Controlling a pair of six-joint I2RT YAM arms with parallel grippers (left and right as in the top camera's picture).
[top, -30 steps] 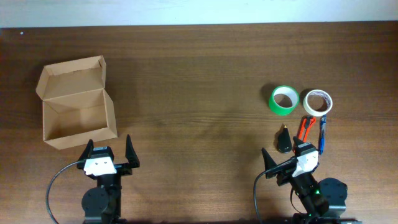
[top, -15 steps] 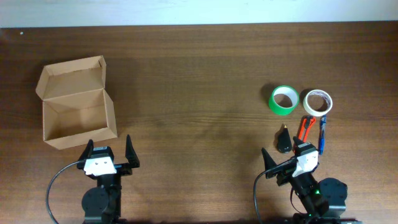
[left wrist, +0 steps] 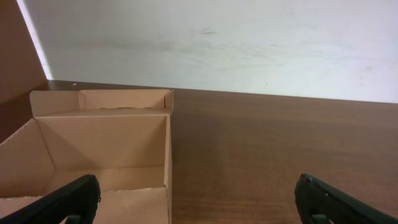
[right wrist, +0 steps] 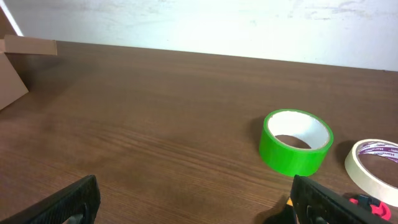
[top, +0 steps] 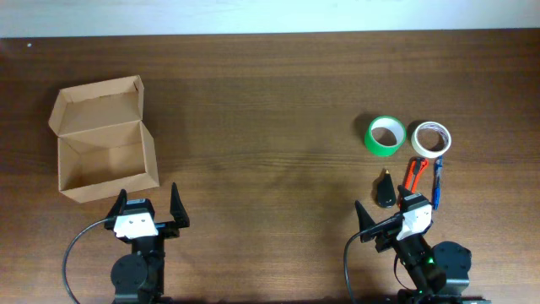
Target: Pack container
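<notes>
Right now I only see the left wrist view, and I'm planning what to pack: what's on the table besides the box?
Observer: A green tape roll and a white tape roll, side by side at the table's right.
Operator: Anything else there?
Observer: An orange-handled tool, a blue pen-like item and a small black object, nearer the right arm.
Operator: Is that arm holding anything?
Observer: No, the right gripper is open and empty.
</notes>
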